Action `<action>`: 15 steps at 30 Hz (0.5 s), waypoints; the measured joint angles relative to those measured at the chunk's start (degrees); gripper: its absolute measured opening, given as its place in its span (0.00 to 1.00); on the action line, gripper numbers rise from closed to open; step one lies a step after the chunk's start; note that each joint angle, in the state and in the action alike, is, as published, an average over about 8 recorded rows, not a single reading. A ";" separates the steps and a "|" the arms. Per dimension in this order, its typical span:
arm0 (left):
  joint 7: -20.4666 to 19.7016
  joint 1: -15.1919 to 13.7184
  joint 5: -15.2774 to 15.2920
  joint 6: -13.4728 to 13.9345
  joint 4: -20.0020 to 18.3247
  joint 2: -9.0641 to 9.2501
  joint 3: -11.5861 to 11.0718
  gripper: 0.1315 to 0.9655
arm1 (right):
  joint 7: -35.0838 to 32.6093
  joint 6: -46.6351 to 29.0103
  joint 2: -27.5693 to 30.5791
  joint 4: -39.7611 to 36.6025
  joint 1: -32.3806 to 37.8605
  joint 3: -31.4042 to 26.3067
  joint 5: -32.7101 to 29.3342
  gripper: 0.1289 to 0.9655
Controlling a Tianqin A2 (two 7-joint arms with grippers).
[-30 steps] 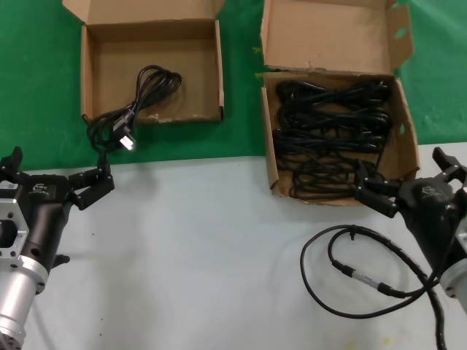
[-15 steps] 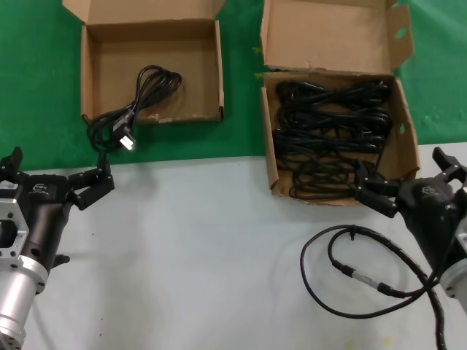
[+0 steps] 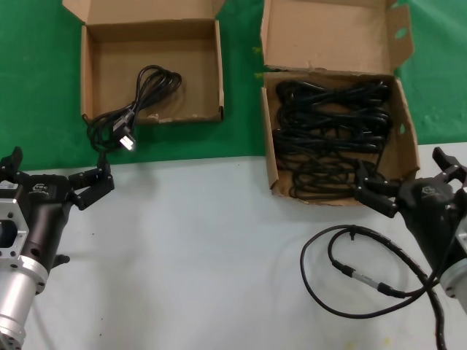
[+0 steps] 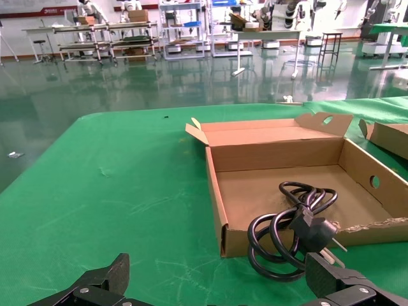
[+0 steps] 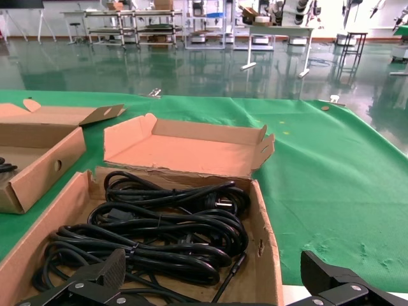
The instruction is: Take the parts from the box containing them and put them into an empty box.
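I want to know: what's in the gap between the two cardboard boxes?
Only bare green cloth lies between the smaller box and the wider box, as the head view shows.

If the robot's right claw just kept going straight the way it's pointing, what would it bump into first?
Probably the coiled power cables in the wider cardboard box. The open right gripper sits at that box's near edge, so it may clip the low front wall first; depth is unclear.

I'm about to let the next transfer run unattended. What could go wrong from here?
The cable in the small box hangs over its front edge, so it may slide out or get snagged. The cables in the large box lie tangled, so the open right gripper may lift several. The left gripper waits open nearby.
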 joint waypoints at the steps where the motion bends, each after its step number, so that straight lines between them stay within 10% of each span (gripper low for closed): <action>1: 0.00 0.00 0.00 0.00 0.00 0.00 0.00 1.00 | 0.00 0.00 0.00 0.00 0.00 0.00 0.00 1.00; 15: 0.00 0.00 0.00 0.00 0.00 0.00 0.00 1.00 | 0.00 0.00 0.00 0.00 0.00 0.00 0.00 1.00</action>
